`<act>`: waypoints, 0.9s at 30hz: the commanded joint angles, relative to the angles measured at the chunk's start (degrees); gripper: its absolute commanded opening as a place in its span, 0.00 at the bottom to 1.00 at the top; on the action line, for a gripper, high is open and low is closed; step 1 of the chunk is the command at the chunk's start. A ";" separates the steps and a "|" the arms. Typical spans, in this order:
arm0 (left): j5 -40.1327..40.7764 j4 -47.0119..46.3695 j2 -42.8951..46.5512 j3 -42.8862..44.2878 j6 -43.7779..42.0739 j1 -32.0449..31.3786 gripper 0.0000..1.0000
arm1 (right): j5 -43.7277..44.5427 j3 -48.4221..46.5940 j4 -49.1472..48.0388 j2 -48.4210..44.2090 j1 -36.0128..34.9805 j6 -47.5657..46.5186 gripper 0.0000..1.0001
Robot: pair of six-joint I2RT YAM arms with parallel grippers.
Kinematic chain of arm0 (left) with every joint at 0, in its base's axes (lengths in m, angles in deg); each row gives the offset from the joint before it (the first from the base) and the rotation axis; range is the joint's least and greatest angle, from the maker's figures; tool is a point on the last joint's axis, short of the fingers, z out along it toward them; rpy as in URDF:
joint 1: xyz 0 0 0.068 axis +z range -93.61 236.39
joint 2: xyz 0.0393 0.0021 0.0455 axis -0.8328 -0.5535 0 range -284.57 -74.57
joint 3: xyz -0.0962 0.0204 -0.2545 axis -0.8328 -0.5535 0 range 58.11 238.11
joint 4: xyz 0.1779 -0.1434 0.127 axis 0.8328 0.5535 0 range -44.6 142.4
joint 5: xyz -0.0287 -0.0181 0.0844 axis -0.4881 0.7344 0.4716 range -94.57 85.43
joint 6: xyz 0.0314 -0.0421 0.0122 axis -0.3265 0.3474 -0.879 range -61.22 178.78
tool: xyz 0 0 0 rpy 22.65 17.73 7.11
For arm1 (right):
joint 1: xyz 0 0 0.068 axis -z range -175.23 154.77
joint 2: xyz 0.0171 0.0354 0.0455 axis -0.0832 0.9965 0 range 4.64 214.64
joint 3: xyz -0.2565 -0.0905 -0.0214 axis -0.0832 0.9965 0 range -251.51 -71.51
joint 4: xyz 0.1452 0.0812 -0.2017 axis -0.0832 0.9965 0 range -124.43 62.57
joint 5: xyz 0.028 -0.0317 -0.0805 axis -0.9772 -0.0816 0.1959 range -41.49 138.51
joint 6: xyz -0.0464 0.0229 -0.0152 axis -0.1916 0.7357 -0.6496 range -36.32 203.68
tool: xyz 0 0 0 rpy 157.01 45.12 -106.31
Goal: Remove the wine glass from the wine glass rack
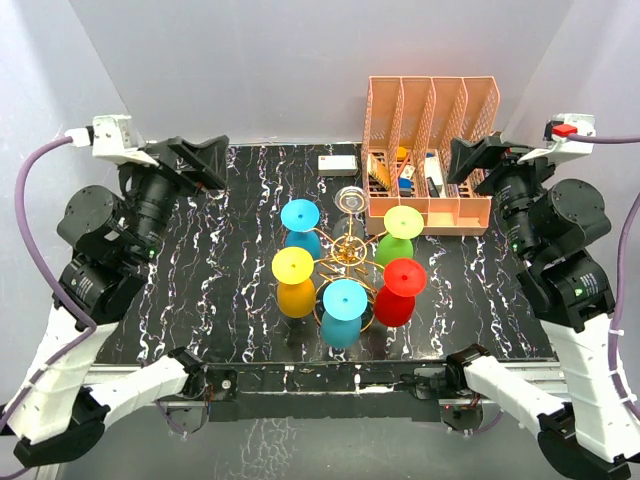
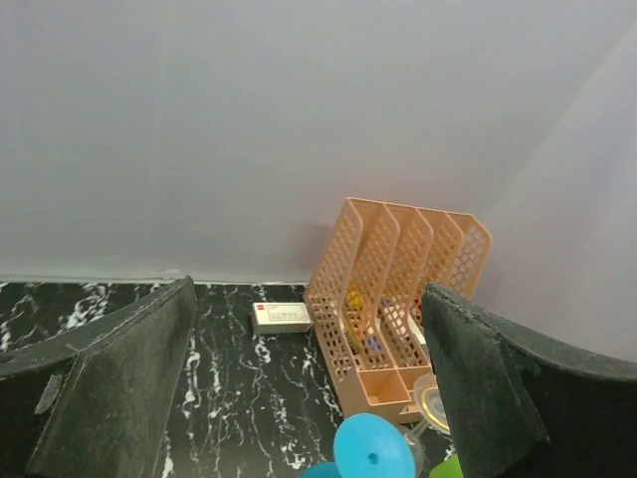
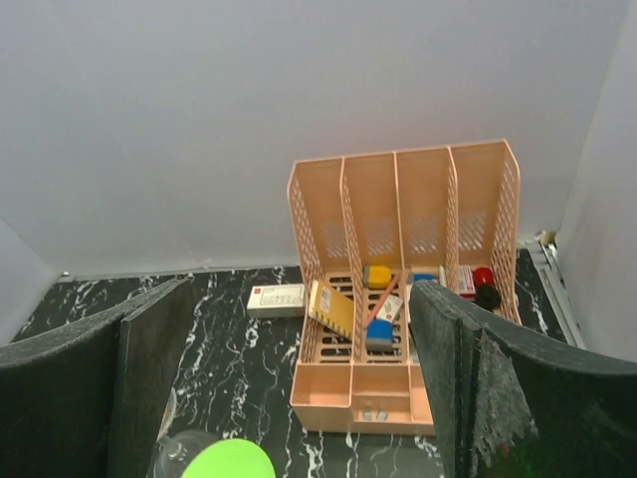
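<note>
Top external: coloured glasses (image 1: pixel 400 290) hide most of the wine glass rack (image 1: pixel 348 254); left gripper (image 1: pixel 203 160) and right gripper (image 1: pixel 478 158) gape empty.

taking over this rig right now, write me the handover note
Left gripper: open, empty, raised over the table's far left.
Right gripper: open, empty, raised by the orange file organizer.
Wine glass rack: mid-table, carrying the yellow glass, blue glass, clear glass, green glass, red glass and cyan glass, bases up.
Done: nothing; no glass is off.
Left: reach in, grip one glass, slide it off its arm.
</note>
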 commanded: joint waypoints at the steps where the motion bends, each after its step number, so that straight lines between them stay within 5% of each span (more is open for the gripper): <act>1: -2.52 1.57 4.63 -2.35 4.18 5.66 0.94 | -2.47 -0.63 5.58 -1.60 3.58 5.09 0.98; 13: -9.91 8.52 15.81 -9.76 12.84 19.35 0.96 | -12.20 4.72 13.47 -8.90 11.39 14.89 0.98; 27: -19.50 13.90 18.48 -16.48 16.88 23.92 0.97 | -31.43 15.71 12.07 -15.53 13.98 25.57 0.98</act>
